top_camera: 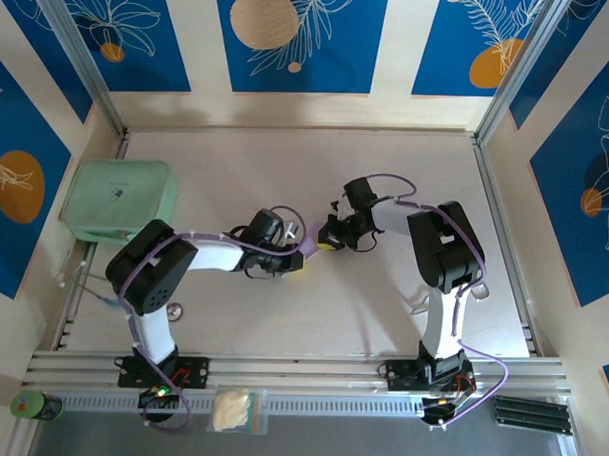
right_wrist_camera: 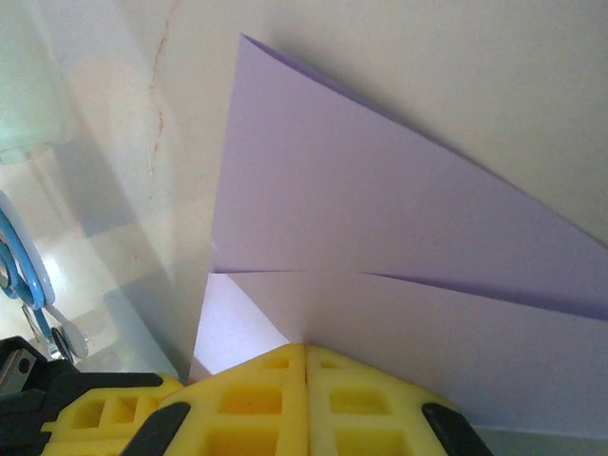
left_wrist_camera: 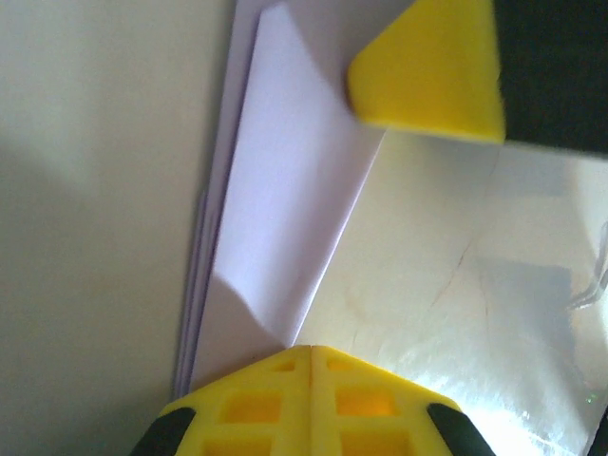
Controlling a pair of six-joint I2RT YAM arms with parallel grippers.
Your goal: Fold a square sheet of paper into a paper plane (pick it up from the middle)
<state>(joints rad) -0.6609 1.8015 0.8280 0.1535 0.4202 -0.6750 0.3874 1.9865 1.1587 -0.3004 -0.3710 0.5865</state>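
Observation:
The paper plane (top_camera: 310, 247) is a pale lilac folded sheet held between the two arms at mid-table. In the left wrist view the paper plane (left_wrist_camera: 285, 190) is a narrow layered strip running up from my left gripper (left_wrist_camera: 312, 350), whose yellow jaws are pressed together on its near end. A yellow fingertip (left_wrist_camera: 432, 71) of the right gripper sits at its far end. In the right wrist view the paper plane (right_wrist_camera: 380, 237) spreads as a pointed triangle with a crease across it, its edge pinched in my shut right gripper (right_wrist_camera: 306, 348). From above, my left gripper (top_camera: 296, 256) and my right gripper (top_camera: 324, 239) almost touch.
A mint-green rounded box (top_camera: 118, 200) stands at the table's left edge. Metal rails (top_camera: 504, 245) frame the pale table (top_camera: 387, 171). Off the table's front edge lie a green can (top_camera: 36, 407), a pale pouch (top_camera: 233, 409) and a black bar (top_camera: 533, 414).

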